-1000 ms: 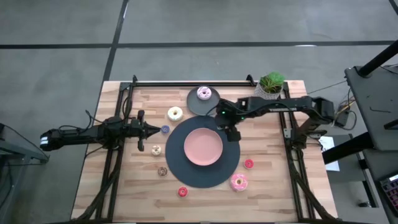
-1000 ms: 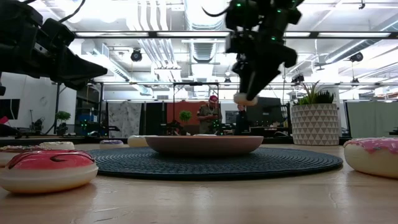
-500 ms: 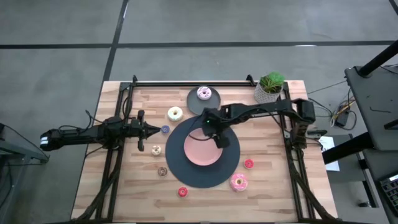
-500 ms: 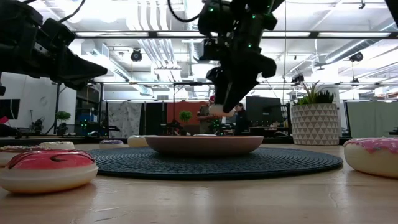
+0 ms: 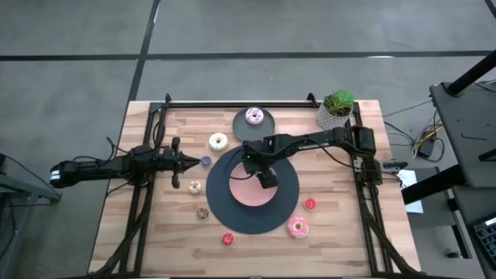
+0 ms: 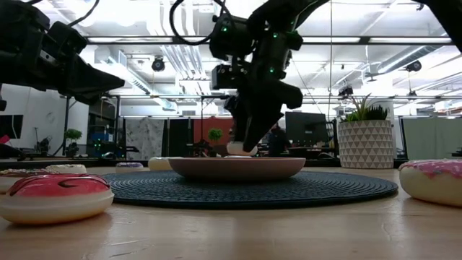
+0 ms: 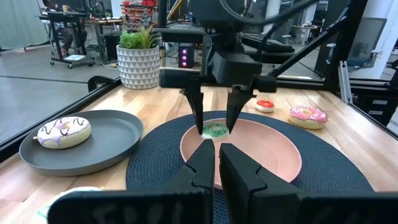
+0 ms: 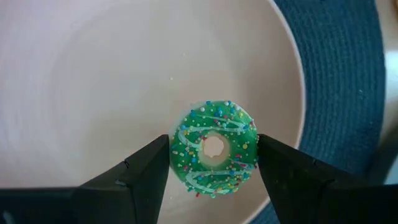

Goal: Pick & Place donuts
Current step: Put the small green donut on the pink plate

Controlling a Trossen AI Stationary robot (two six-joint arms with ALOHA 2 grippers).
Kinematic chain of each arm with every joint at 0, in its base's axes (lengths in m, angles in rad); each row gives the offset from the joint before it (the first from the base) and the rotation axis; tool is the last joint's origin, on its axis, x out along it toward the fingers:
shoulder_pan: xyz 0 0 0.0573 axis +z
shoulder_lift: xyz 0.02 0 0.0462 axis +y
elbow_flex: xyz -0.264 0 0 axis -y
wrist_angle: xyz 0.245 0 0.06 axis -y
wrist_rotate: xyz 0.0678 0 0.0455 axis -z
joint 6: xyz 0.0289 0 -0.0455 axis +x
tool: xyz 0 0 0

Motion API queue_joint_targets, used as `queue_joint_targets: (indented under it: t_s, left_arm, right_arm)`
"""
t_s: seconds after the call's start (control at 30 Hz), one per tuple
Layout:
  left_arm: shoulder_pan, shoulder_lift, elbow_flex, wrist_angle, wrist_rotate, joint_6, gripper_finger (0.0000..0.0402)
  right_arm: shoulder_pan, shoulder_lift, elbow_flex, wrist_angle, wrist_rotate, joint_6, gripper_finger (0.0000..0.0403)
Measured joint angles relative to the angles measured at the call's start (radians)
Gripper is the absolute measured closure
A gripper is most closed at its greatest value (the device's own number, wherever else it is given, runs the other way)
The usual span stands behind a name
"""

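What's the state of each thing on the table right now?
Right pincer: shut on the green donut, held over the pink plate.
Left pincer: shut, empty, waiting at the table's left side.
Pink plate: on the round dark mat.
Grey plate: holds the white-pink donut.
Cream donut: loose on the wood.
Pink donut: loose on the wood.

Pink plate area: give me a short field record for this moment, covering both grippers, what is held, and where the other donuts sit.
right gripper: right gripper over the pink plate, fingers closed on the green donut
green donut: just above the plate's inside, not released
pink plate: on the round dark mat
left gripper: left gripper shut, empty, waiting at the table's left side
grey plate: small grey plate holds a white-pink striped donut
on the table: cream donut, pink donut, red donut
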Motion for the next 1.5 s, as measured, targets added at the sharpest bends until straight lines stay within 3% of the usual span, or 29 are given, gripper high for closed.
queue_joint_targets:
  t_s: [1.5]
  left_arm:
    - [0.000,0.000,0.000,-0.001,0.000,0.000,0.0401]
  right_arm:
    - [-0.014,0.029,-0.028,0.072,0.004,-0.004,0.0179]
